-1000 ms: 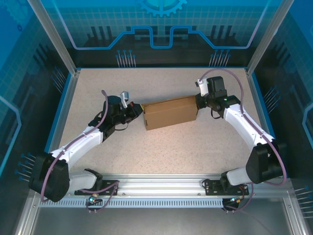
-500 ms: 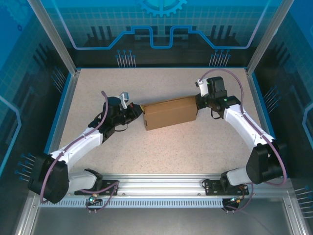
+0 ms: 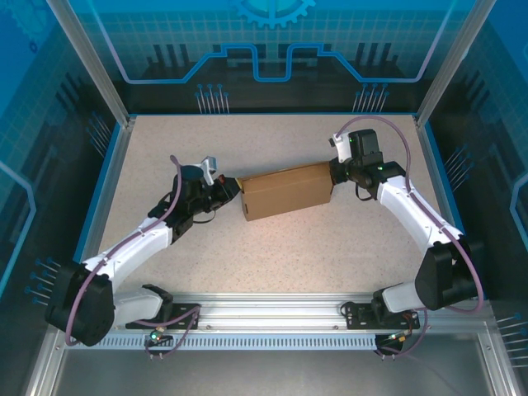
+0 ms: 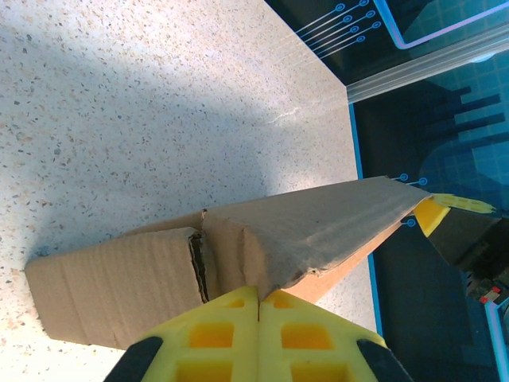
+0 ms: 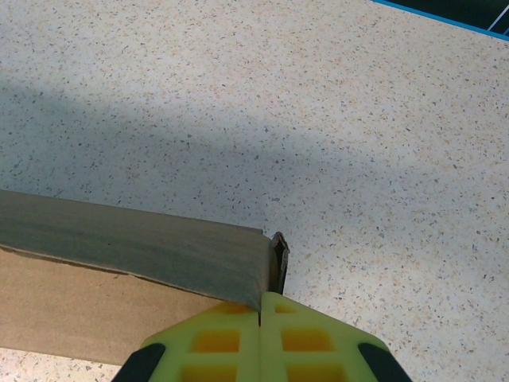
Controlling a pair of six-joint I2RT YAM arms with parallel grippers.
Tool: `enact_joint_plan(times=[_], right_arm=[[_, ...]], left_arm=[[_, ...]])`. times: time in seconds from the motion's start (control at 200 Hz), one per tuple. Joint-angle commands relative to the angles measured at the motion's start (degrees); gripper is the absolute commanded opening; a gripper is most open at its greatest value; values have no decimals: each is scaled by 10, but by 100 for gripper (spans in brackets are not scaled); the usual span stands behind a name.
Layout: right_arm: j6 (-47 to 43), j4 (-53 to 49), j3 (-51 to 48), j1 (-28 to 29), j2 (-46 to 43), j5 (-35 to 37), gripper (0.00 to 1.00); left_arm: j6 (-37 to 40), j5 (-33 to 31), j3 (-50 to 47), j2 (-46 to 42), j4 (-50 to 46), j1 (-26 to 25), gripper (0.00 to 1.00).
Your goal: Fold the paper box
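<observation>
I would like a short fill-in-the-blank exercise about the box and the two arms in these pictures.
The box lies on the table between the two ___.
The jaws of the left arm are ___ (open or shut).
The box is made of brown ___.
The right arm meets the box at its ___ end.
Missing words: arms; shut; cardboard; right.

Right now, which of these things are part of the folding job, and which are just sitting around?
Job: cardboard box; left gripper, shut, at one end; right gripper, shut, at the other end.
Just around: speckled table; blue walls.
</observation>
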Motion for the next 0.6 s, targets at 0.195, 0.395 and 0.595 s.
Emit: enact_joint_plan(times=[0.195, 0.395, 0.595], right_arm=[[6, -44, -13, -1, 6, -5, 2], [6, -43, -11, -3, 9, -7, 2], [7, -36, -19, -5, 4, 0, 2]], left_arm=[[-50, -13, -16, 1, 41, -1, 0], [0, -32, -20, -13, -10, -1, 0], [75, -56, -18, -29, -78, -3, 0]])
